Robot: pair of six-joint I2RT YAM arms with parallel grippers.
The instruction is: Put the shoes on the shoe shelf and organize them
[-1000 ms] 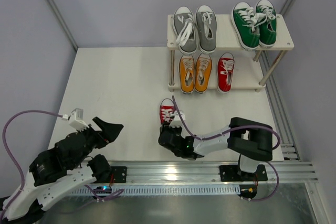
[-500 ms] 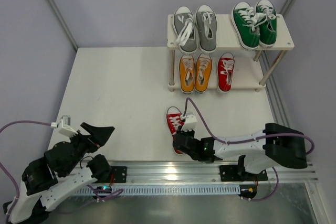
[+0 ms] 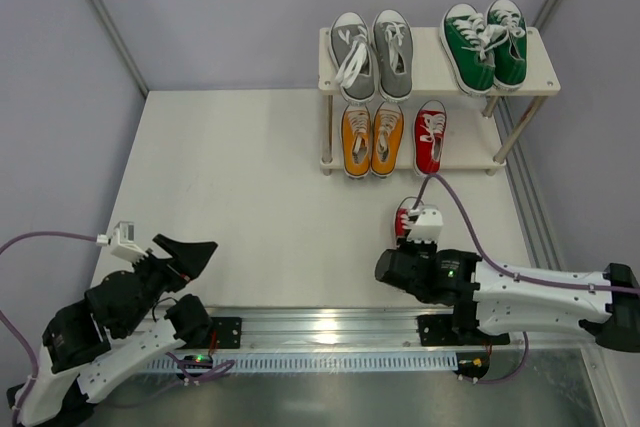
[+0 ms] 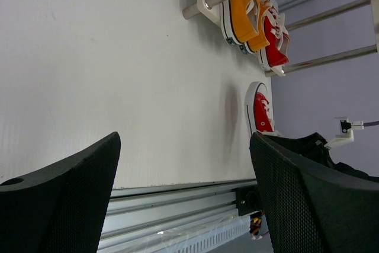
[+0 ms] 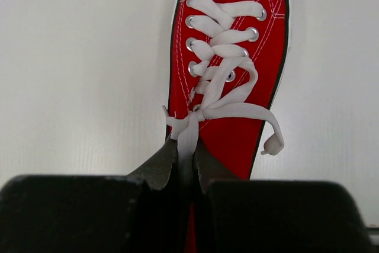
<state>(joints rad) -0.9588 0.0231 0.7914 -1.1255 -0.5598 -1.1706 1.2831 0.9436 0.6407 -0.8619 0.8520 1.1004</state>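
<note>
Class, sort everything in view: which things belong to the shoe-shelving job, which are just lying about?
Job: shoe shelf, grey pair, green pair, orange pair, shelved red shoe, loose red shoe, right gripper.
Lying about: table, mounting rail.

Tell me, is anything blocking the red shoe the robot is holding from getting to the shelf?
Nothing visible does. Only bare table lies between the red shoe in the right tool and the shoe shelf, where the other red shoe sits with room beside it.

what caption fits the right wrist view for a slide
Right end effector pinching the laced red shoe above the white table
</note>
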